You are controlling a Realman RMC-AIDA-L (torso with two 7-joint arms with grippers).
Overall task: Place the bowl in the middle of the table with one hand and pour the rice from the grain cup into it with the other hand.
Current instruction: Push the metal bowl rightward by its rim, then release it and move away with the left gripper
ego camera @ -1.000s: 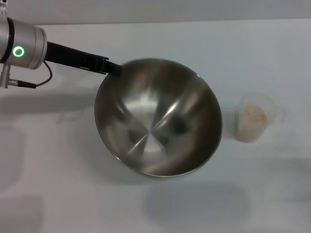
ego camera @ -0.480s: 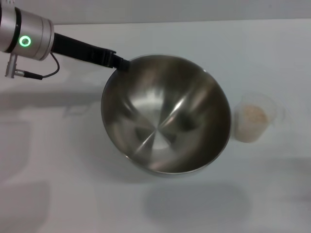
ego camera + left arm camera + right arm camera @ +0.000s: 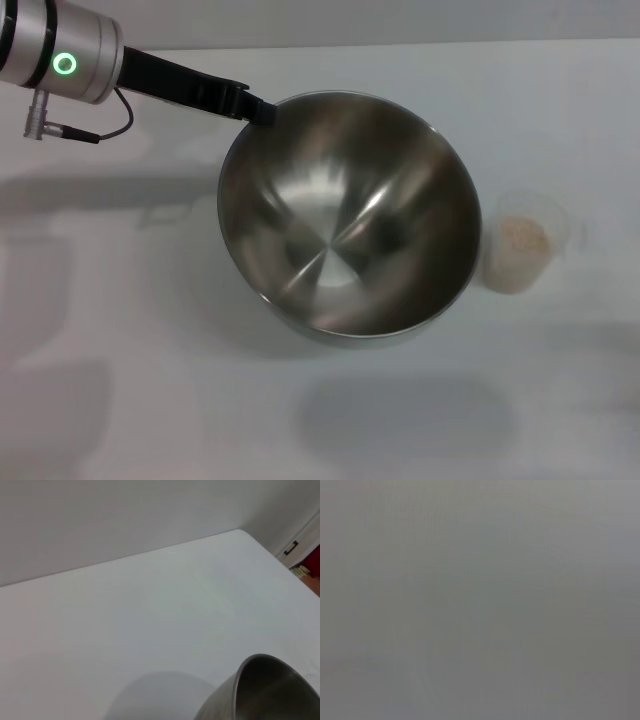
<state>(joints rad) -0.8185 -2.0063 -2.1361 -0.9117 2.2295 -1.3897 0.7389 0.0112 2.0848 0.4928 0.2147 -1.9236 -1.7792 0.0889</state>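
I am holding the bowl (image 3: pixel 350 215) by its far-left rim with my left claw (image 3: pixel 258 110), clamped, tilted above the worktop (image 3: pixel 150 380); the grain cup (image 3: pixel 522 243) is standing just right, nearer my unseen right arm.

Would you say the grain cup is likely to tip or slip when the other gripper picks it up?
The grain cup looks thin and translucent, so probably light and somewhat squeezable. Its smooth walls may be slippery. The rice sits high inside, so tilting could spill it early.

The bowl (image 3: pixel 350 215) hangs above mid-table (image 3: pixel 150 380), my left jaws on its rim at ten o'clock. The grain cup (image 3: pixel 522 243), rice (image 3: pixel 523 236) inside, stands just beside it at three o'clock.
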